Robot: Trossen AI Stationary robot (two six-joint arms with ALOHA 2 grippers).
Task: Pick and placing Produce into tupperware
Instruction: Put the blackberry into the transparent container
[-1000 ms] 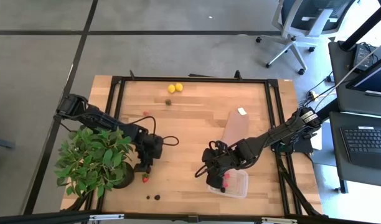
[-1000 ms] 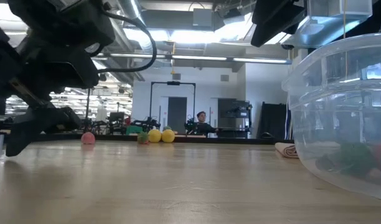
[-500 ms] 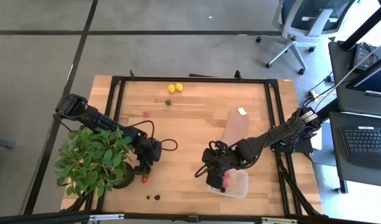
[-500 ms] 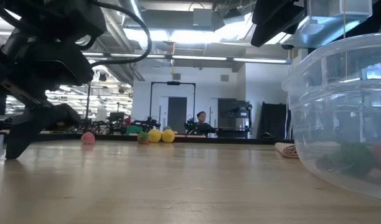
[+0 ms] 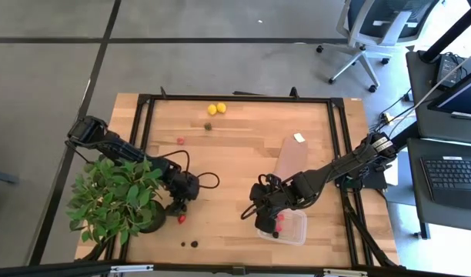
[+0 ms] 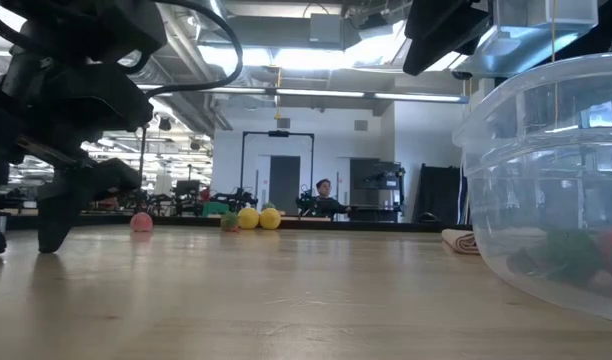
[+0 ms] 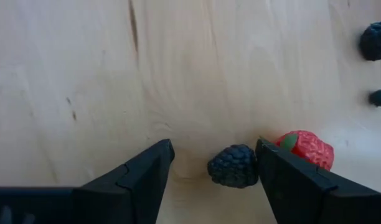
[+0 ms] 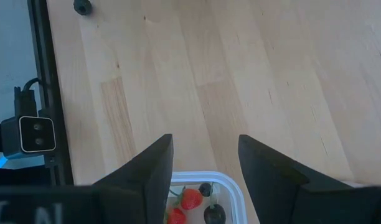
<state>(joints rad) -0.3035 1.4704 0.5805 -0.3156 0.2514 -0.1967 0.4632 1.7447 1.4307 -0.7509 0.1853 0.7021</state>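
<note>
A few berries lie in the tupperware (image 5: 291,228); most produce is still out on the desk (image 5: 243,154). The left gripper (image 7: 213,167), fingers open and empty, straddles a blackberry (image 7: 233,166); the right gripper (image 8: 204,163) hangs open, empty, over the tupperware.

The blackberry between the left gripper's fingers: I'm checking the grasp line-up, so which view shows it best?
The left wrist view: the blackberry sits against the right finger of the open left gripper, close beside a strawberry. The high view hides it under the gripper; only the strawberry shows. The low view and right wrist view don't show it.
</note>
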